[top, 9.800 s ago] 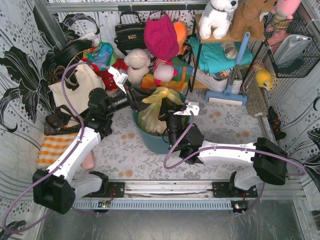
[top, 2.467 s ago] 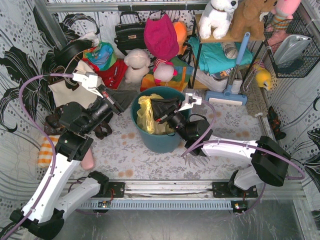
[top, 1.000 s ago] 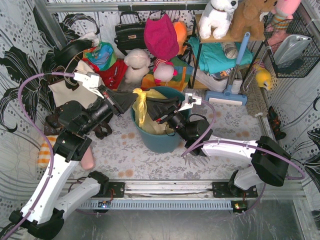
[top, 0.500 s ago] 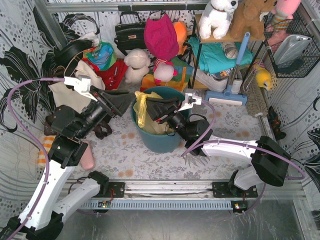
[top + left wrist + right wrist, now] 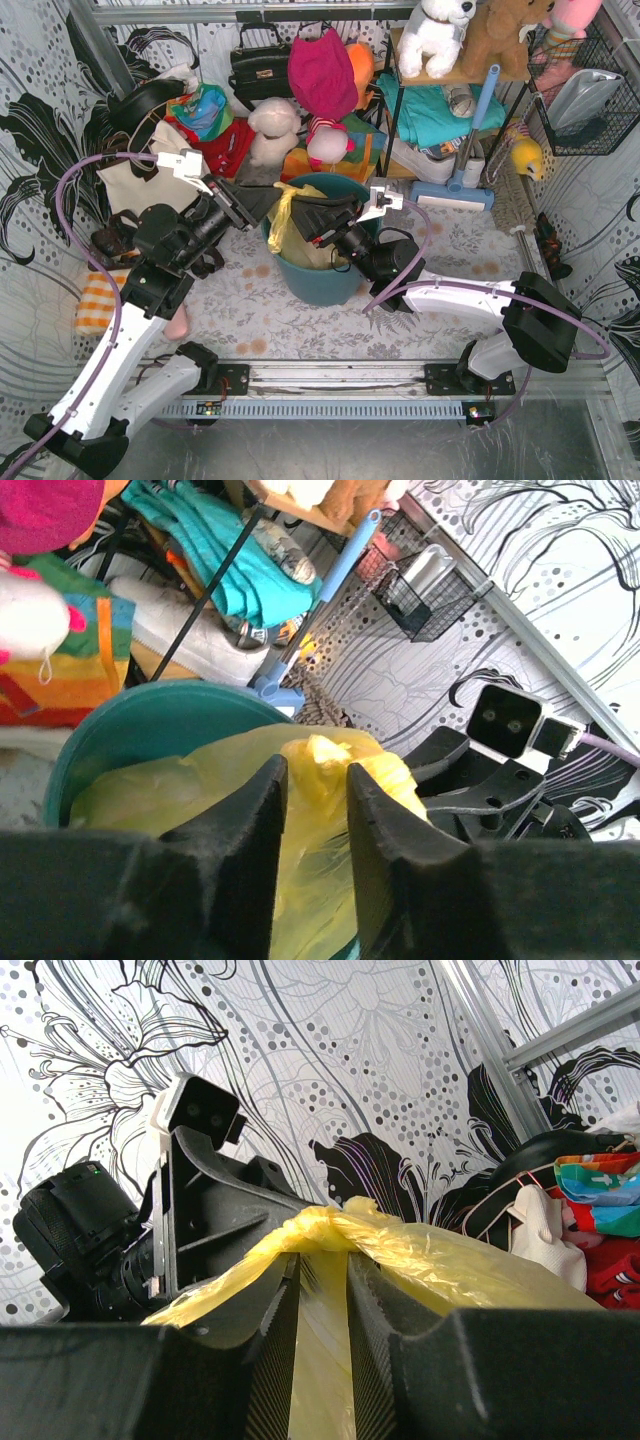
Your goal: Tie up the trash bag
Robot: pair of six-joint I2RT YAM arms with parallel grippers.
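Observation:
The trash bag (image 5: 285, 228), thin yellow plastic, sits in a teal bin (image 5: 322, 285) at the table's middle, its top gathered into a twisted peak. My left gripper (image 5: 268, 200) reaches in from the left and is closing on the bag's top. In the left wrist view the bag (image 5: 200, 790) runs up between the narrow jaws of my left gripper (image 5: 315, 775). My right gripper (image 5: 300, 215) comes from the right and is part open around a strip of the bag just under the knot-like peak. The right wrist view shows my right gripper (image 5: 322, 1260) on the bag (image 5: 450, 1255).
A cream tote bag (image 5: 150, 170) and a black handbag (image 5: 258, 65) stand at the back left. Plush toys (image 5: 275, 130) crowd behind the bin. A shelf with teal cloth (image 5: 440, 110) and a blue-handled brush (image 5: 465, 150) are at the back right. A striped orange cloth (image 5: 100, 300) lies left.
My left gripper has moved right to the bin and its jaws are closing on the bag's top. The right arm has risen and moved sideways.

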